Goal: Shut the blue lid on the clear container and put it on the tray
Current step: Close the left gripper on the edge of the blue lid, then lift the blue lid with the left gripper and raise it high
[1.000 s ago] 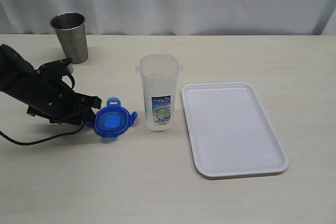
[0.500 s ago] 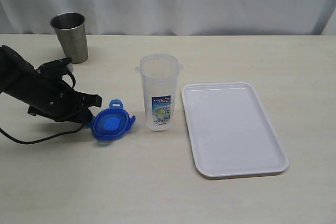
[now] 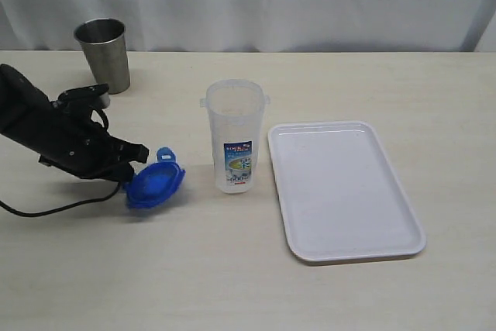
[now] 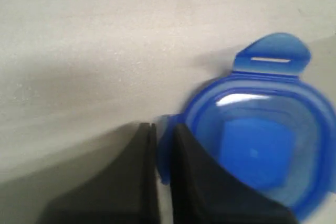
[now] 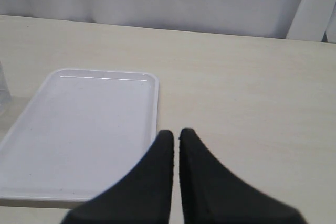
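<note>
The blue lid (image 3: pixel 155 184) is a rounded-square part in translucent blue plastic with snap flaps at its edges. It stands tilted at the desk (image 3: pixel 232 269) surface, left of the clear container (image 3: pixel 232 133) and apart from it; whether its low edge touches the desk cannot be told. The left hand (image 3: pixel 133 162) holds it by one edge flap, fingers narrowed onto the plastic. The left wrist view shows the lid's hollow face, with a square recess at centre and a slotted flap (image 4: pixel 273 56). The container stands upright and open-topped, label outward, just left of the tray (image 3: pixel 349 191). A steel cup (image 3: pixel 103 52) stands at the rear left. The right wrist view alone shows the right hand (image 5: pixel 175 134), fingers nearly together, gripping nothing, beside the tray rim.
</note>
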